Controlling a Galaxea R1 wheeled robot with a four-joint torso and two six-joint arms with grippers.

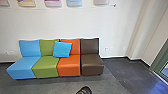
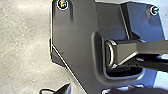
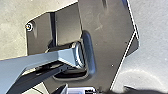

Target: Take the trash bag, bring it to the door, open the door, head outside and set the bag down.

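Observation:
At the right edge of the head view stands a green frame (image 1: 160, 58) with glass beside it; whether it is a door or a window I cannot tell. A dark, rounded, ridged thing (image 1: 85, 90) pokes up near my base, too little of it visible to name. In the left wrist view a dark pointed part (image 2: 63, 88) juts in beside my base, possibly part of my left gripper. A similar grey pointed part (image 3: 63, 89) shows in the right wrist view. What either gripper holds I cannot tell.
A row of blue, green, orange (image 1: 69, 65) and brown (image 1: 92, 65) seats stands against the white wall (image 1: 75, 25), with a blue cushion (image 1: 62, 49) on it. Colourful items (image 1: 53, 2) hang above. Dark floor (image 1: 130, 72) runs toward the green frame on the right.

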